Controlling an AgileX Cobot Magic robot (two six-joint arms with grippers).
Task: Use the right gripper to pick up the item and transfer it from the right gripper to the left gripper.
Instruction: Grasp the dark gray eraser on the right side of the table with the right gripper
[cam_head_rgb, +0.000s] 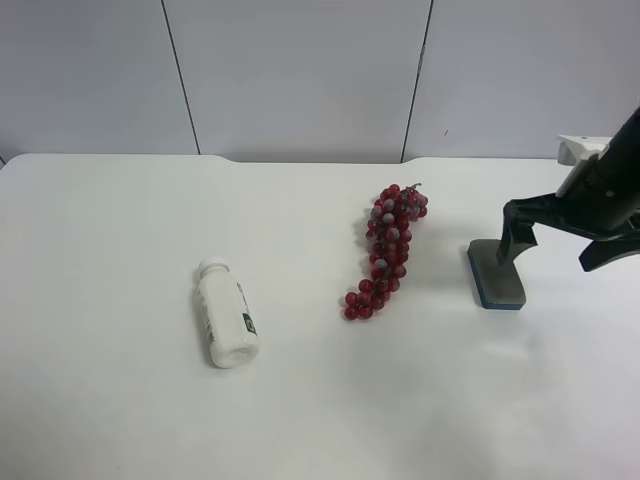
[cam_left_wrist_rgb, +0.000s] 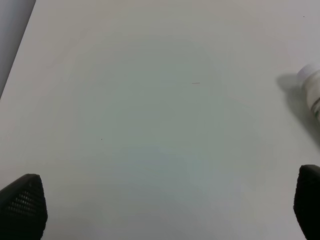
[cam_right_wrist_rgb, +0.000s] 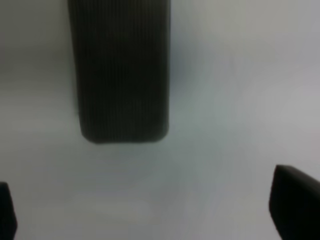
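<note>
The item lies flat on the white table, felt side up, toward the exterior high view's right, with the red grape bunch beside it and the white bottle well apart on the far side of the grapes. Its long axis runs from the table's back edge toward the front. In the right wrist view the item points lengthwise away from the claw and sits ahead of the fingertips, off the line midway between them, not yet between the jaws. The right gripper is by far the nearer one: it hangs low just beside the item, jaws spread wide and holding nothing. One finger overlaps the item's far end; whether they touch I cannot tell. The left gripper is out of the exterior view. It is wide open and empty over bare table, with only the bottle's cap at the picture's edge.
</note>
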